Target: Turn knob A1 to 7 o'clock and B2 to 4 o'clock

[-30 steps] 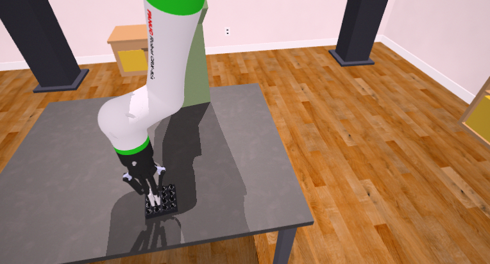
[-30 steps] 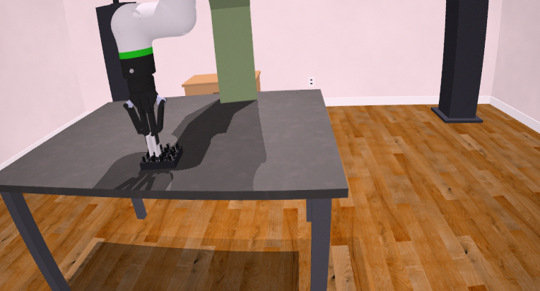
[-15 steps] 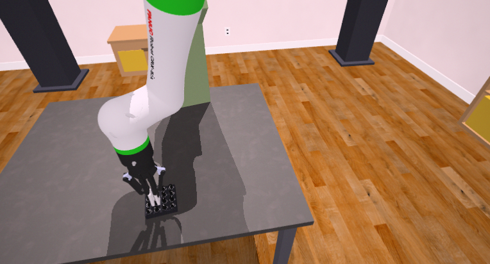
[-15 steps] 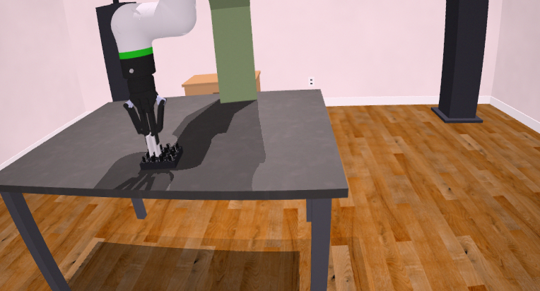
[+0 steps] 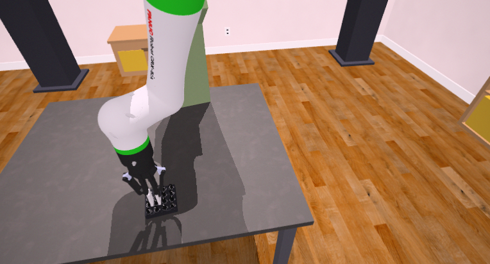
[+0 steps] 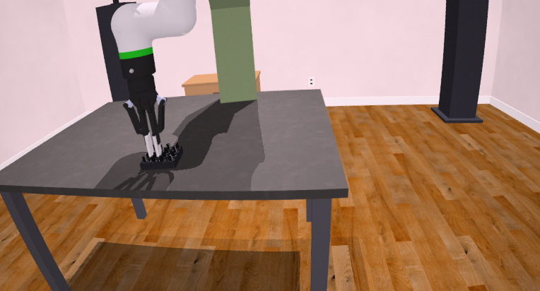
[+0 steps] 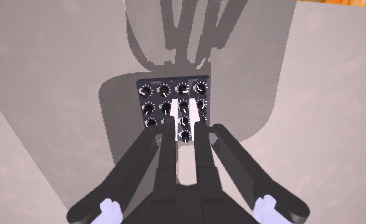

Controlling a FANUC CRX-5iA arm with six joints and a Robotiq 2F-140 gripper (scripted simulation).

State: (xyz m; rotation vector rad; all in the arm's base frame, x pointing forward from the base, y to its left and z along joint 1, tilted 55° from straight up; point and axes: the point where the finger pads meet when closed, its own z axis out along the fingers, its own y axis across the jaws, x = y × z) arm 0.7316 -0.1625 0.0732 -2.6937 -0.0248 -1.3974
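Gripper [image 5: 156, 204] [image 6: 155, 155] [image 7: 183, 107] was pointing down over the knob box [image 5: 161, 214] [image 6: 158, 166] [image 7: 171, 80], fingers narrow but not fully together. Pale fingertips stood apart, with a slim gap between them. In the wrist view, a knob [image 7: 183, 106] in the second row from the top of the picture, third from the left, showed in that gap; couldn't tell if either fingertip touched it. Box sat upright on the grey table [image 5: 274, 180] [image 6: 295, 157] [image 7: 329, 100], near the table's near edge in the top and exterior views. Its top carried black knobs with white marks around them. Top row in the wrist view showed four knobs in full; fingers hid parts of the lower ones. Printed names were too small to read, so no call on A1 or B2 settings. White arm [image 5: 167, 46] [image 6: 133, 28] bent down to the gripper, green band above the black wrist. Green pedestal [image 5: 199, 70] [image 6: 236, 55] stood at the table's far side. Arm shadow lay across the tabletop and around the box, with finger shadows on its near side in the exterior view. Wooden cabinet [image 5: 128, 34] [image 6: 200, 79] stood beyond the table, by the wall.
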